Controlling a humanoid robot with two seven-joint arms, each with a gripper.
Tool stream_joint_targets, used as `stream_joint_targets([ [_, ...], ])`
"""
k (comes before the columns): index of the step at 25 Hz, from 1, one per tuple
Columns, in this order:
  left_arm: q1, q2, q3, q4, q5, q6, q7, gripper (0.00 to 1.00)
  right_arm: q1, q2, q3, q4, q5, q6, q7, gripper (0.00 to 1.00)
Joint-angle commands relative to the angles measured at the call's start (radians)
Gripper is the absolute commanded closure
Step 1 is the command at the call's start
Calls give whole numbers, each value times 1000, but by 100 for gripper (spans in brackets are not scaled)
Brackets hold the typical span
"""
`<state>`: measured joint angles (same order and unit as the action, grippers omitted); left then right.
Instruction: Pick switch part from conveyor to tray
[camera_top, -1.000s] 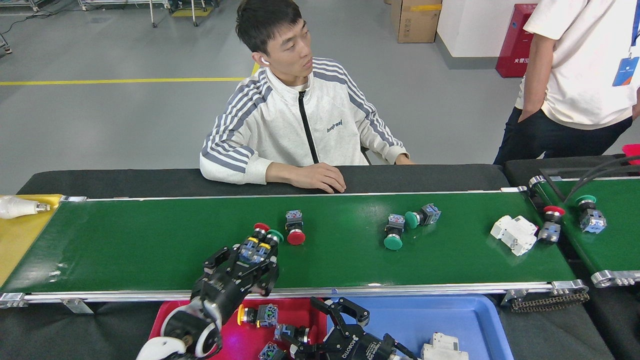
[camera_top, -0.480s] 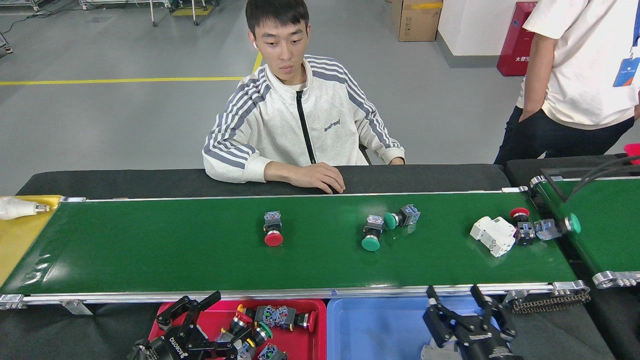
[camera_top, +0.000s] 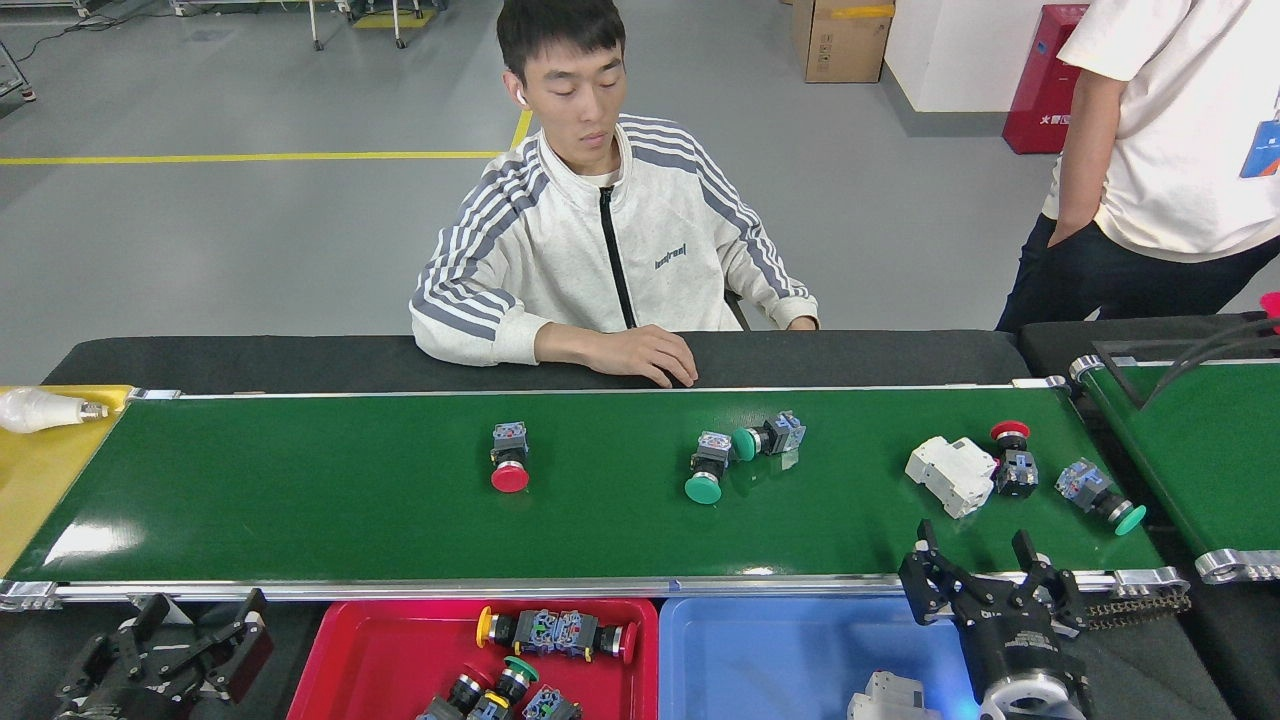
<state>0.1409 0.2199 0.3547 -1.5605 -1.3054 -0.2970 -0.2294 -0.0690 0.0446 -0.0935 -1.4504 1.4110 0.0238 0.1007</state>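
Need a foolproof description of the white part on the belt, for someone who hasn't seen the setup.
Start at the long green conveyor and follow it to its right end, just ahead of the right gripper. There lies the white breaker block, touching a red-capped push button on its right. It is the only white, boxy part on the belt; everything else has a round coloured cap.

Five push-button switch parts are seen lying on their sides on the glossy green conveyor (camera_top: 300, 500): red-capped (camera_top: 509, 458), two green-capped touching (camera_top: 707, 468) (camera_top: 767, 438), others right. More are held in the red tray (camera_top: 340, 660).

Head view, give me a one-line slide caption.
Open right end effector hovers by the conveyor near a white breaker; red tray holds switches.
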Motion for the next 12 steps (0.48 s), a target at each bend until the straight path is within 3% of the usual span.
stream_joint_targets([
  [1,-3,2,-6,-35,0,-2,9,0,-43,-6,31,30,2,44,11,1],
  [5,-66,-1,-118,-72,-9,12,7,0,-129,-8,49,120,2,68,11,1],
  [7,-170,-4,-197,-50,-29,36,-1,0,-160,-8,52,145,2,70,11,1],
  [12,-374,-27,-341,137,-74,128,-4,0,-195,-8,60,192,2,68,13,1],
])
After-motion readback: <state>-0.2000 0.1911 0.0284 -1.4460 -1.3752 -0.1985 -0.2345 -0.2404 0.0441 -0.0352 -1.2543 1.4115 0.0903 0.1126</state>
